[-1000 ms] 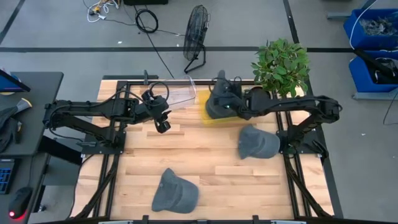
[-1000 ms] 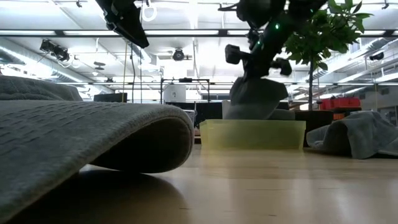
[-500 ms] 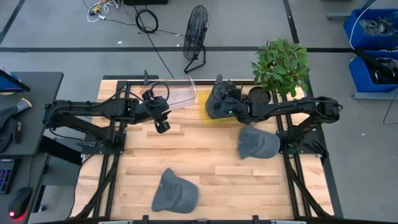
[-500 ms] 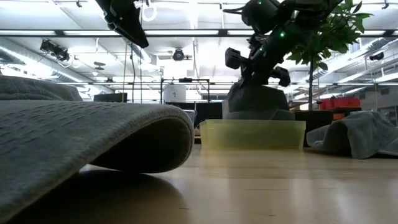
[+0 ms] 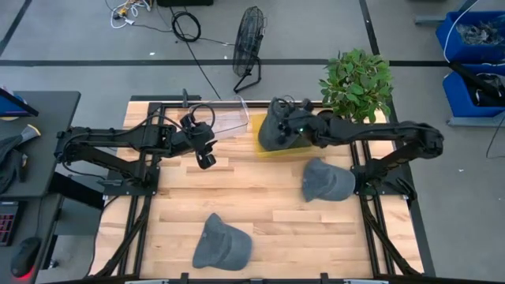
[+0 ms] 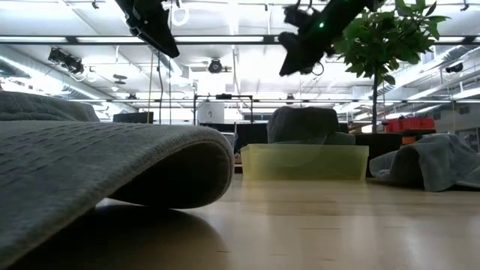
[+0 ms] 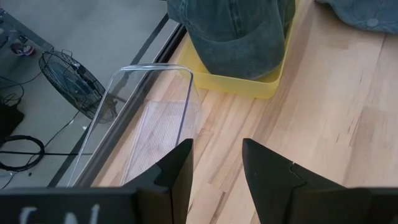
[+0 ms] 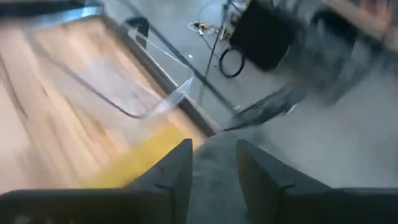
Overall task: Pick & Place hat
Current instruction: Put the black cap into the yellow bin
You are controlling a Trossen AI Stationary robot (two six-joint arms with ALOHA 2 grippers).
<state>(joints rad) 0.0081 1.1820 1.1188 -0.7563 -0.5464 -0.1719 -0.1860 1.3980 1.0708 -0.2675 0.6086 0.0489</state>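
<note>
One hat (image 5: 276,134) sits in the yellow bin (image 5: 272,150) at the far edge of the surface (image 5: 260,201), so that placement looks done. Two more hats lie out: one (image 5: 327,180) near the right edge, one (image 5: 222,243) near the front edge. The right gripper (image 5: 293,113) hovers above the bin, fingers spread and empty. The left gripper (image 5: 207,159) waits left of the bin, fingers apart.

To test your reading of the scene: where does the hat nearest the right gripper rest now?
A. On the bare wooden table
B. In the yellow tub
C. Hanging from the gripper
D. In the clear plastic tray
B: in the low view the hat sits in the yellow tub, with the right gripper open above it and apart from it; the clear tray beside it holds nothing.
</note>
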